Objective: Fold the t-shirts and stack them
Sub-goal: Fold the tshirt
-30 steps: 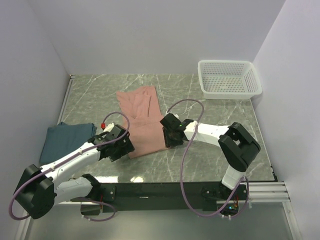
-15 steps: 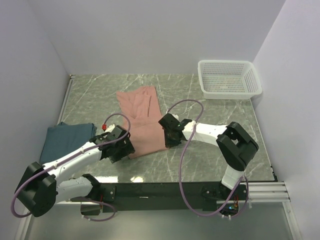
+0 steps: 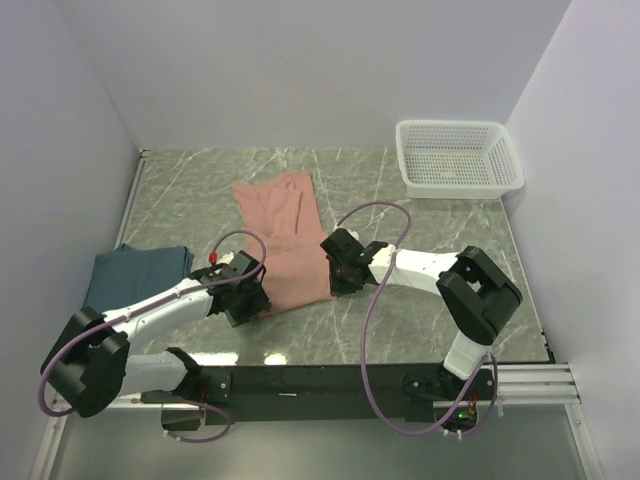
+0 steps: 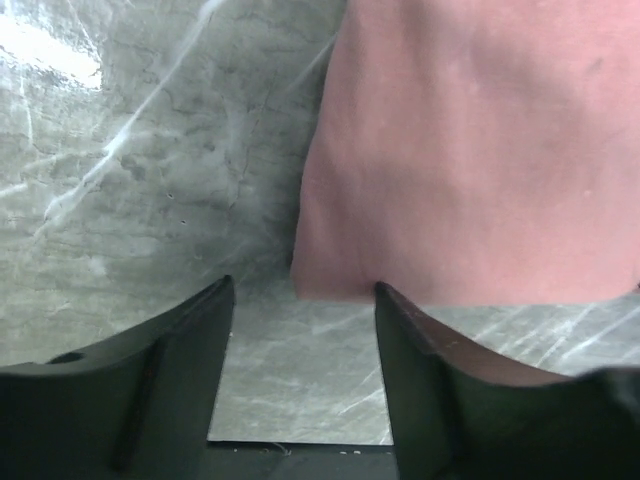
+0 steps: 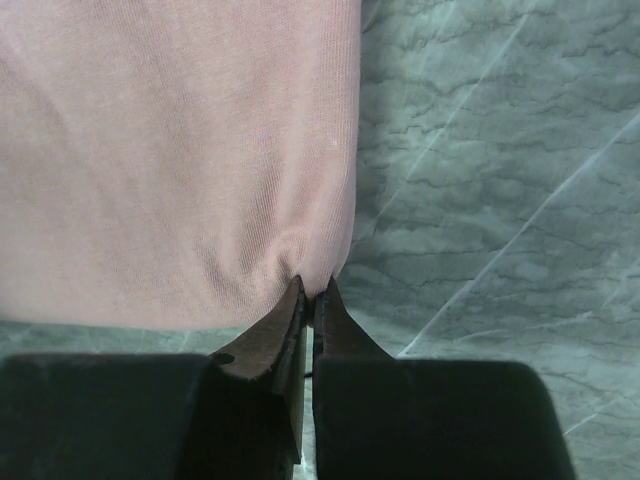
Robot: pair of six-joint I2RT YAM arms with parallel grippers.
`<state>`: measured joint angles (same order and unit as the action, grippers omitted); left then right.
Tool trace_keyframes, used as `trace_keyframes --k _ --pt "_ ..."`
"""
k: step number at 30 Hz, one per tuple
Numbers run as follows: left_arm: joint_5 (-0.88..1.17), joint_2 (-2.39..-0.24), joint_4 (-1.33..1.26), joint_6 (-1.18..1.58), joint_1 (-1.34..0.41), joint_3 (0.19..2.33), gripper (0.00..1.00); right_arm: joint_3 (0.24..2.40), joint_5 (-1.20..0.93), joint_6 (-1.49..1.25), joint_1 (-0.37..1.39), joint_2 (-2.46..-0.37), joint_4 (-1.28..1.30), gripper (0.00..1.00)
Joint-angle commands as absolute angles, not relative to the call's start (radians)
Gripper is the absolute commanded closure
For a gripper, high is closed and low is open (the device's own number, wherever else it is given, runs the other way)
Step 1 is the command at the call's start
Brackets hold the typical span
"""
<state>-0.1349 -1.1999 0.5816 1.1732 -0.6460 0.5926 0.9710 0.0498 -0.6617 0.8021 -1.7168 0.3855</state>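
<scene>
Green marble table [image 3: 200, 190]: pink t-shirt [image 3: 285, 230], teal t-shirt [image 3: 125, 275], white basket [image 3: 457, 187]

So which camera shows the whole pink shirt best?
The top external view: it shows the pink shirt nearly whole. The left wrist view shows only its near left corner; the right wrist view only the corner pinched by the right gripper.

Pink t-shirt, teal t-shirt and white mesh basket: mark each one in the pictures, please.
pink t-shirt [image 3: 290, 245], top external view, middle of the folded cloth.
teal t-shirt [image 3: 125, 275], top external view, centre of the cloth, left of the arm.
white mesh basket [image 3: 455, 155], top external view, bare mesh floor.
</scene>
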Motion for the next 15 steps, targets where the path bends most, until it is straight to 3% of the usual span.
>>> trace_keyframes --k 1,5,15 --pt "-0.147 -1.226 0.566 1.192 -0.649 0.62 0.38 0.887 0.005 -0.649 0.818 -1.79 0.505 1.0" --pt "-0.155 -1.249 0.584 1.186 -0.652 0.63 0.5 0.876 0.003 -0.649 0.818 -1.782 0.495 1.0" --pt "-0.153 -1.373 0.587 1.16 -0.67 0.652 0.49 0.874 0.003 -0.643 0.818 -1.77 0.499 1.0"
